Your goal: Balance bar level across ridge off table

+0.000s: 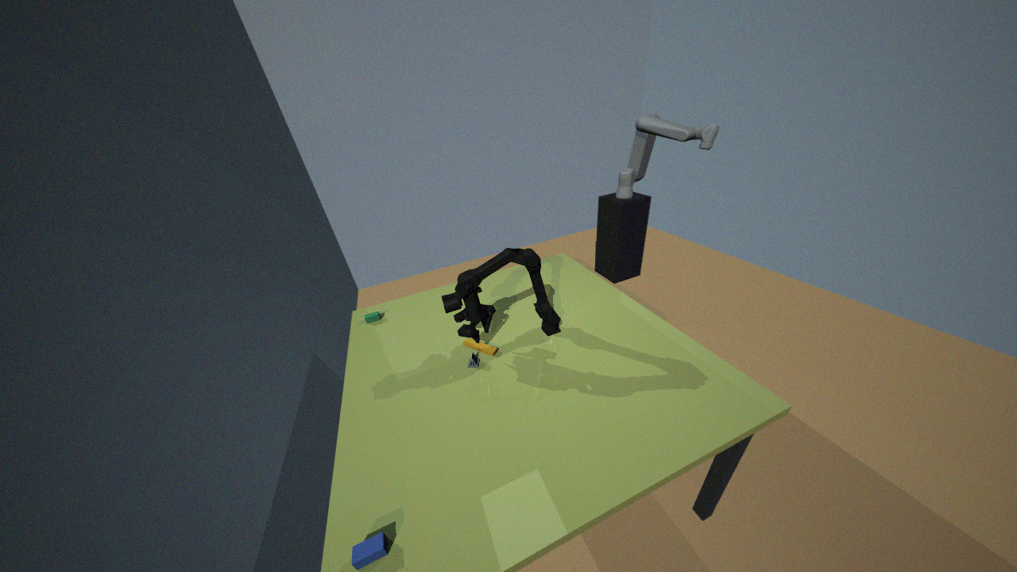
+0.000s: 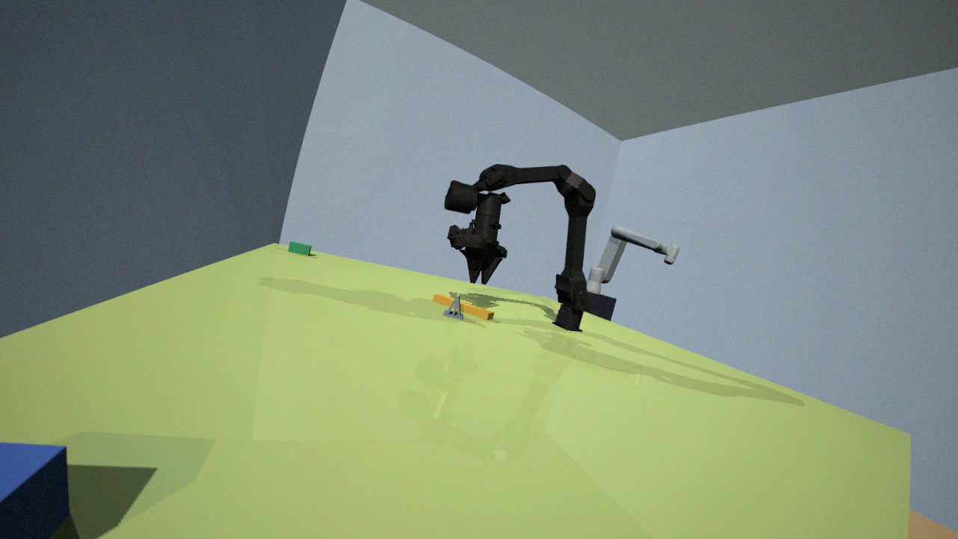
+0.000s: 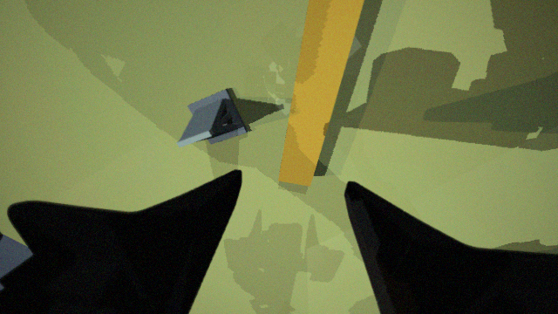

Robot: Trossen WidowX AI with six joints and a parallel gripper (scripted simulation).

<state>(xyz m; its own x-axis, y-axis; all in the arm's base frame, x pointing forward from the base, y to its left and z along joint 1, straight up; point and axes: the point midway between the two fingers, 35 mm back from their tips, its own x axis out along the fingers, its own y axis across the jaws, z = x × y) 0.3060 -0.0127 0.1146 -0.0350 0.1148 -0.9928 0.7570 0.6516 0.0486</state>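
Overhead, one hand [image 3: 292, 192] released and holding nothing, one orange bar [image 3: 320, 92], one grey ridge [image 3: 215, 118], apart.

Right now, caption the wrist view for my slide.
Open claw hovers above the orange bar lying on the table beside the gray triangular ridge.

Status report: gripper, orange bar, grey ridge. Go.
Black parallel-jaw gripper open, empty, hovering above the bar. Flat orange bar lying on the green table beside the small grey triangular ridge, not on it. Nothing in the way.
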